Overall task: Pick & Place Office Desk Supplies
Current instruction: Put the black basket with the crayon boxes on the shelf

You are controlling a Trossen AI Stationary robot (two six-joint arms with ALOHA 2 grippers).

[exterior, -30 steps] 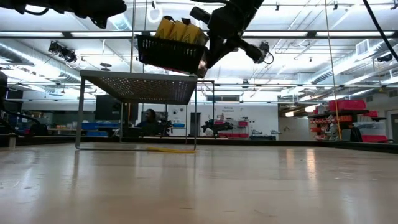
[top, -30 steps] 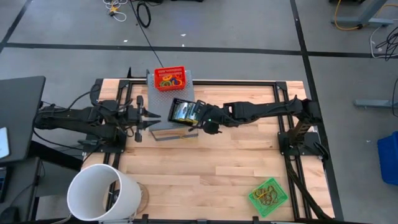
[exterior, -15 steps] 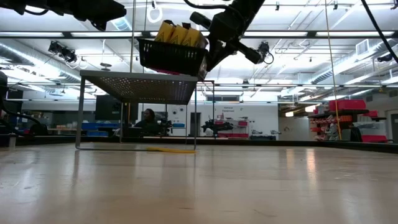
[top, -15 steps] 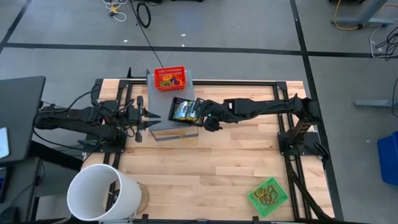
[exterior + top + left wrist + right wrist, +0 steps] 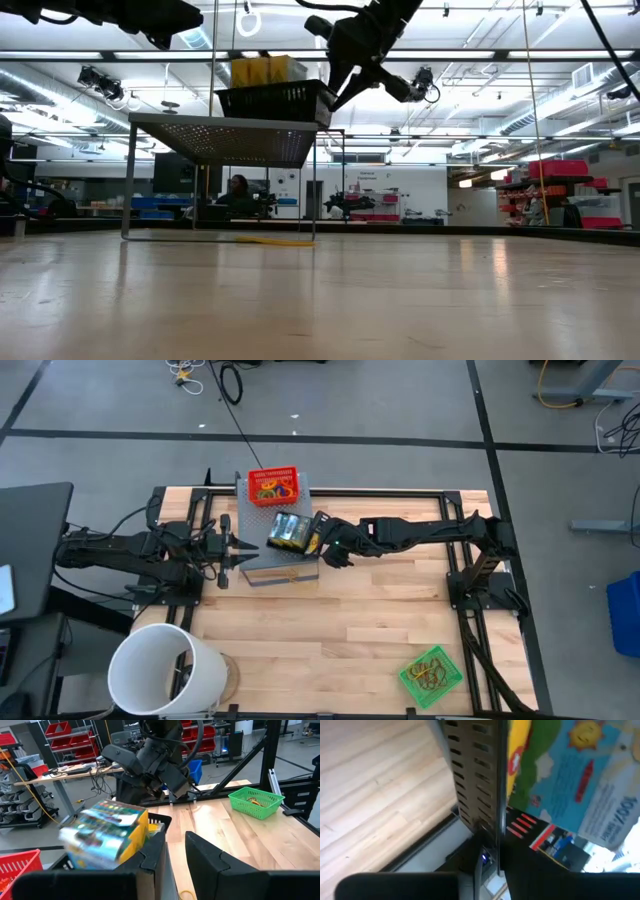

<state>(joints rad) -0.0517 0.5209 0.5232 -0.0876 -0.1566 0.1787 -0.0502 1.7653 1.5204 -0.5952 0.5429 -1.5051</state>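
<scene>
A black mesh basket filled with yellow-and-green crayon boxes sits level at the top of a perforated metal shelf. My right gripper is opening at the basket's right side. The crayon boxes fill the upper right of the right wrist view. A red basket of rubber bands stands on the far part of the shelf. My left gripper waits open just left of the shelf, higher than its top. In its wrist view the boxes are close ahead of that gripper. My right gripper is letting go of the black basket's slotted side wall, one finger outside and one inside by the boxes. It comes from the table's right, slanting down. The basket is level, its bottom at the shelf top; whether it rests there I cannot tell.
A green basket of rubber bands stands near the table's near right corner. A large white bucket stands at the near left corner. Bare wood lies between them and the shelf. Metal frame rails run along the table's left and right edges.
My right gripper has carried the black basket toward the table's left and a little toward the far edge, over the shelf. The basket was tipped a second ago; it has turned level and come down to the shelf top. The gripper has begun to open on it.
</scene>
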